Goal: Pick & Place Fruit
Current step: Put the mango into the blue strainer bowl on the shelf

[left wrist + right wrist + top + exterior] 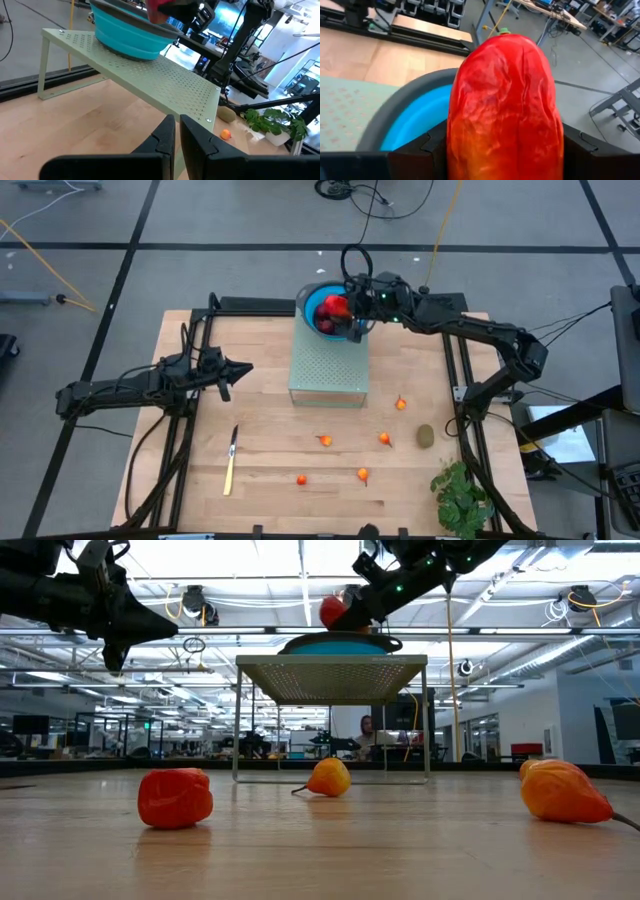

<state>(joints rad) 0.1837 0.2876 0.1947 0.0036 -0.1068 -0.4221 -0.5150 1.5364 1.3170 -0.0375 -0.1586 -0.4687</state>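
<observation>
5 small orange fruits (362, 474) loose on table (260, 500), knife (231, 461) nearby, plant (461, 495) at corner

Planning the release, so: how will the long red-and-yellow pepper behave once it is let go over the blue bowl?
The long red-and-yellow pepper looks wrinkled and hollow, so probably light and slightly squashy. Its glossy skin may slip in the right pincer, which grips it at both sides. Being elongated, it should tip onto its side in the blue bowl rather than stand.

A glossy red piece of fruit (505, 107), yellowing at one end, sits above a bright blue bowl (417, 122) with a grey rim. The perforated stand (328, 370) is pale green, the tabletop (270, 480) light wood. Small orange fruits (385, 439) dot it beside a brownish-olive oval (426, 436).
</observation>
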